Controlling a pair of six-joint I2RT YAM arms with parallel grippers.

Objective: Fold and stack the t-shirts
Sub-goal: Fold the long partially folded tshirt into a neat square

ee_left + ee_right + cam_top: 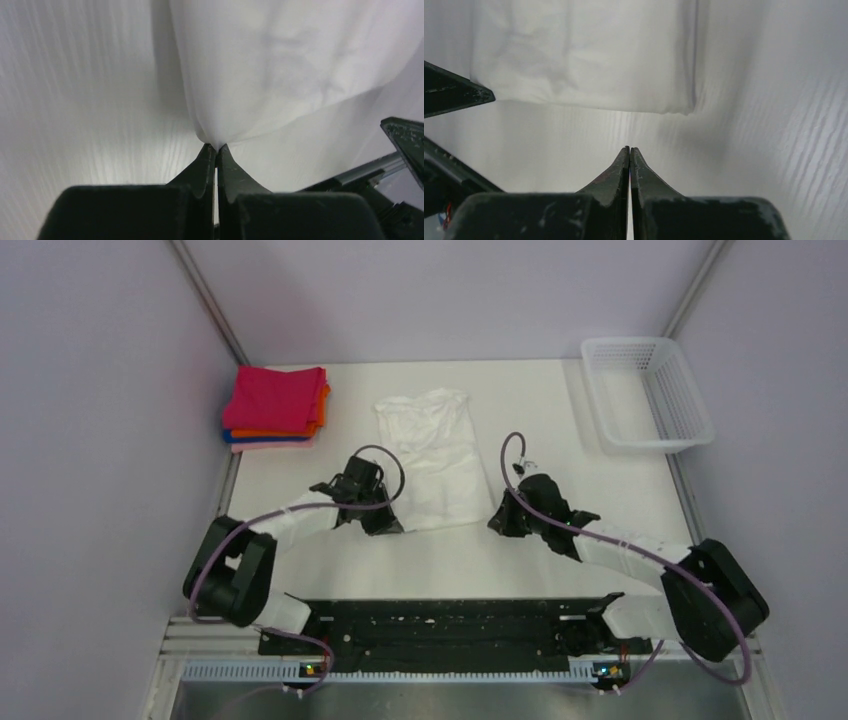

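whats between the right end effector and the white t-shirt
Only bare table. The right wrist view shows the shut right end effector stopping short of the white t-shirt hem.

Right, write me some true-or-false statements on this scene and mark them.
The left tool pinches a corner of the white t-shirt. True.
The right tool grips it too. False: it is shut on nothing, just short of the shirt's edge.
The folded stack has magenta on top. True.
The basket sits beside the stack. False: the stack is far left, the basket far right.
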